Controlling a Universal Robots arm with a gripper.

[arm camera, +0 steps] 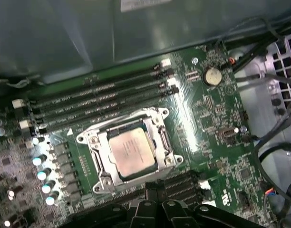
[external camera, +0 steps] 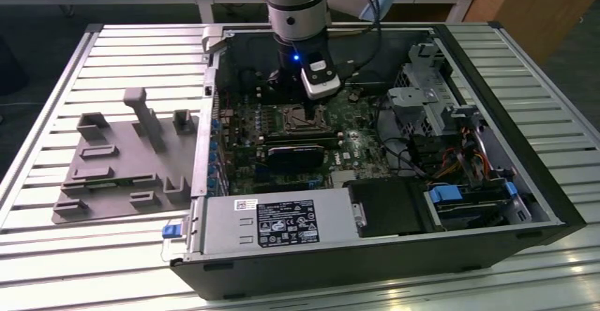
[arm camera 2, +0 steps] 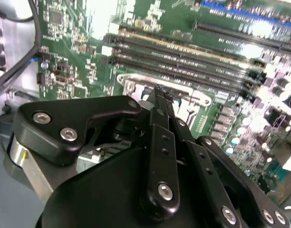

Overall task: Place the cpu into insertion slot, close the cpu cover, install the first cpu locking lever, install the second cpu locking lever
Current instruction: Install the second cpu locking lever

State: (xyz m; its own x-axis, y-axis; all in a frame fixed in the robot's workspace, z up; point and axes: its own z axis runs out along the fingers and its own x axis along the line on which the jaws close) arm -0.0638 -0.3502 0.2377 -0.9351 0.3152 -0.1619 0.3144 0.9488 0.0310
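Note:
The cpu (arm camera: 131, 151) lies flat in the insertion slot (arm camera: 91, 139), its dull silver top facing up. The cpu cover (arm camera: 160, 137) lies down around the chip as a silver frame. The locking levers lie down along the sides of the frame. My gripper (arm camera: 152, 187) is shut, its black fingers (arm camera 2: 160, 102) pressed together with nothing visible between them. Its tip hangs just off one edge of the socket (arm camera 2: 131, 86). In the exterior view the gripper (external camera: 298, 109) hovers low over the socket (external camera: 298, 119) inside the open computer case.
Long memory slots (arm camera: 102, 97) run beside the socket. A black card (external camera: 300, 155), a power supply (external camera: 272, 221) and a drive cage (external camera: 426, 97) with cables crowd the case. A grey fixture (external camera: 122, 160) stands on the slatted table at the exterior view's left.

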